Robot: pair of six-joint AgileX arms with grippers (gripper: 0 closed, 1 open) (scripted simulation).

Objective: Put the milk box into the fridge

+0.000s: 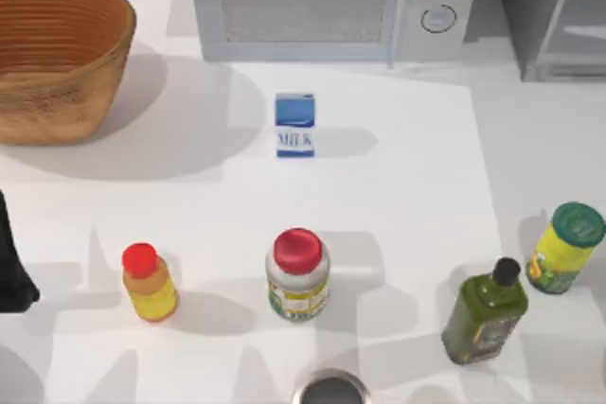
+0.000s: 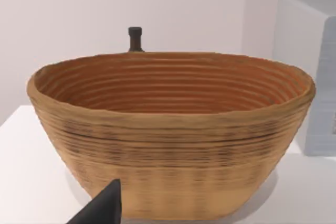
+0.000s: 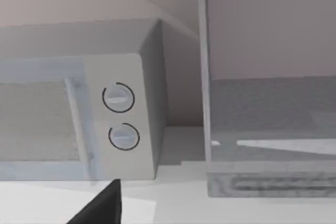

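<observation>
Upright, the small blue-and-white milk box (image 1: pixel 294 125) stands mid-desk, untouched; the grey fridge (image 1: pixel 554 11) far right is cut off. Whether either tool is open, I cannot tell.

At the left edge of the top view the left arm (image 1: pixel 13 262) shows as a matte black, tapering bulk, while each wrist view's lower left holds a dark charcoal, pointed, wedge-shaped finger (image 2: pixel 102 208) (image 3: pixel 101 206) with plain flat faces.

Overhead table view; wrist views facing basket (image 2: pixel 168 129) and microwave (image 3: pixel 79 114).
</observation>
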